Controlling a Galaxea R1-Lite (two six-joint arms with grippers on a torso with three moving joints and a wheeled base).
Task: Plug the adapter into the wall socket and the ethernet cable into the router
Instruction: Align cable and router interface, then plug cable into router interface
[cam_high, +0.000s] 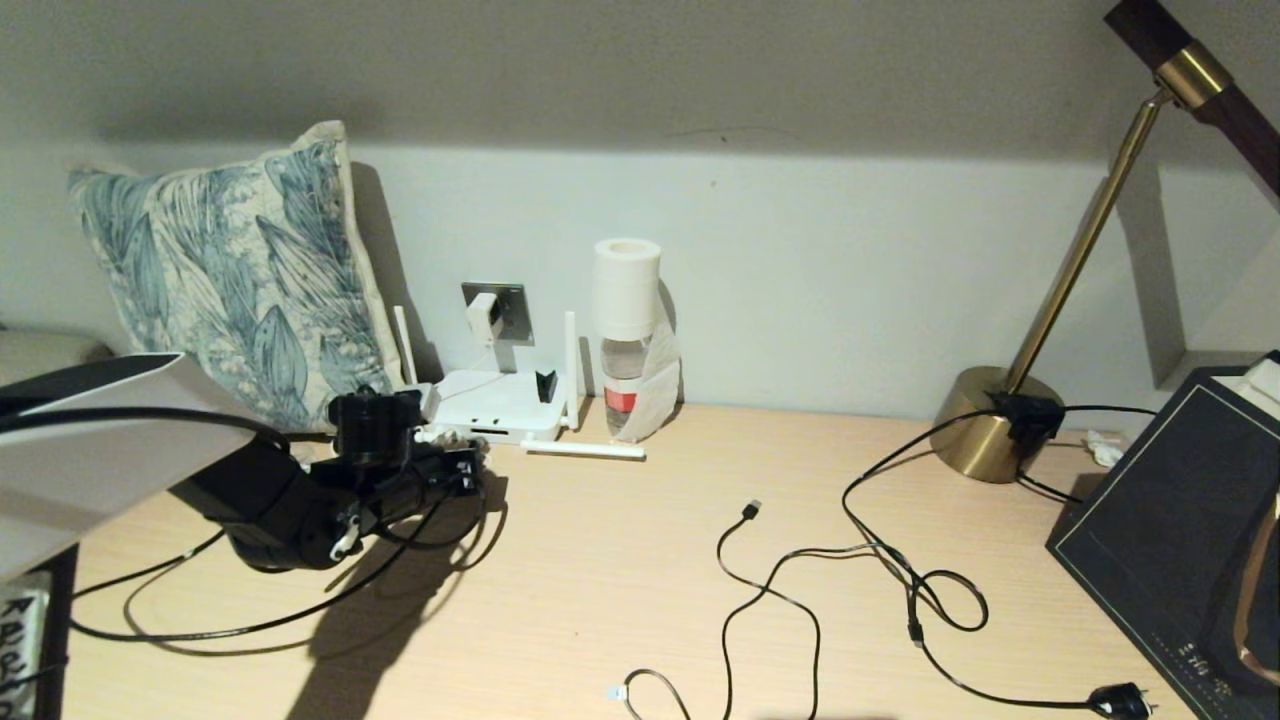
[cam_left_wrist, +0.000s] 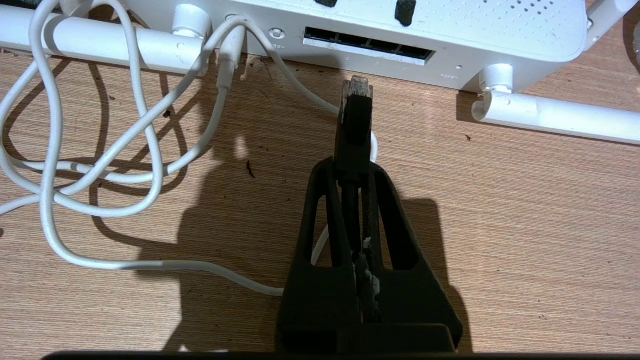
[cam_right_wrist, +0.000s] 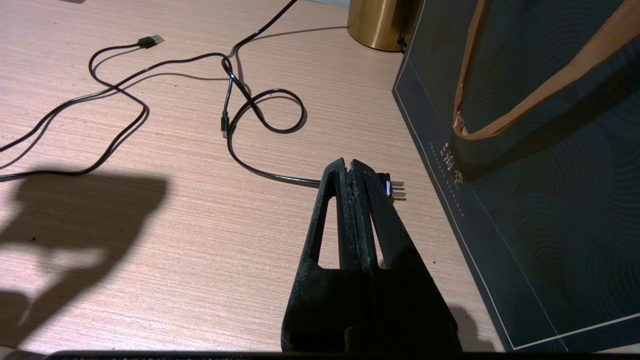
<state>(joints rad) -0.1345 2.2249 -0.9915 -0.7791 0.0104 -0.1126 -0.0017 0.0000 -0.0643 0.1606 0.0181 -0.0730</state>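
The white router (cam_high: 497, 404) lies by the wall with its dark ports (cam_left_wrist: 367, 46) facing my left gripper (cam_left_wrist: 352, 167). That gripper is shut on the black boot of the ethernet cable (cam_left_wrist: 354, 125). The cable's clear clip connector (cam_left_wrist: 356, 86) points at the port row and stands a short gap away from it. In the head view my left gripper (cam_high: 452, 470) is low over the table just in front of the router. The white adapter (cam_high: 484, 316) sits in the grey wall socket (cam_high: 510, 308), and its thin white cord (cam_left_wrist: 125, 145) loops on the table. My right gripper (cam_right_wrist: 348, 165) is shut on nothing, over the table's right side.
A black USB-tipped cable (cam_high: 752, 510) and a black cord with a chunky power plug (cam_right_wrist: 395, 187) sprawl mid-table. A dark paper bag (cam_high: 1180, 530), a brass lamp base (cam_high: 990, 425), a bottle with a paper roll on top (cam_high: 625, 340) and a pillow (cam_high: 240, 270) stand around. Two router antennas lie flat.
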